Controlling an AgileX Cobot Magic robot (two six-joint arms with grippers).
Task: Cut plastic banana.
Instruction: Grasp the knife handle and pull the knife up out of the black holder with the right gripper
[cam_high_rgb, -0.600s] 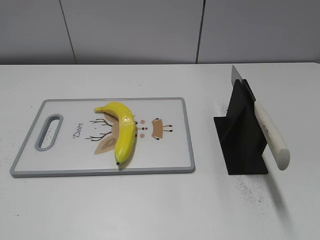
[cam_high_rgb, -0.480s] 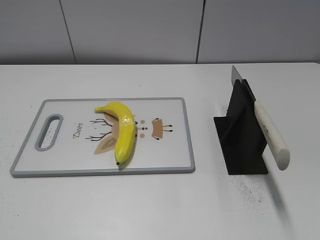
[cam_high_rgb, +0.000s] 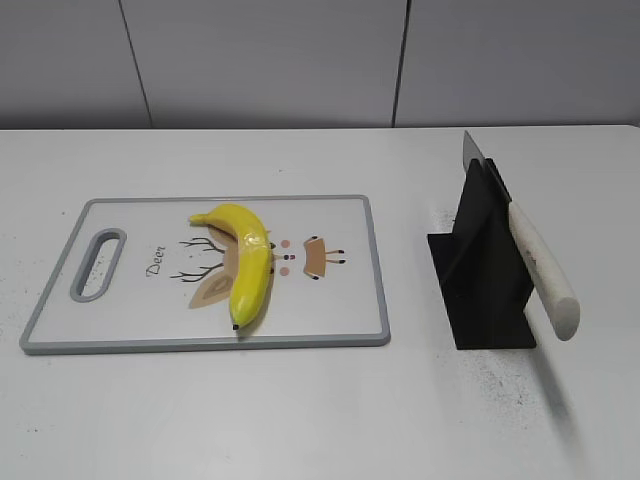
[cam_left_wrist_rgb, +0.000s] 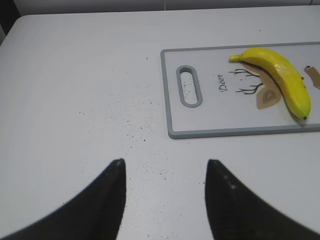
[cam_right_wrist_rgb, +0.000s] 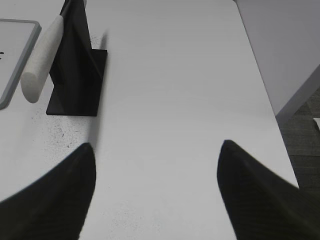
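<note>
Two grippers, left & right, both spread apart, empty. Right is nearer the knife, propped in black stand, handle toward robot. Plastic banana lies left of knife on cutting board, long axis roughly parallel w/ handle.

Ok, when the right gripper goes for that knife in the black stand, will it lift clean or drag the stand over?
The knife rests slanted in the black stand, its pale handle overhanging the front, so it probably slides out along the slot. The stand looks thin and light; a sideways tug may tip it. The rounded, smooth handle might slip in the open right gripper.
</note>
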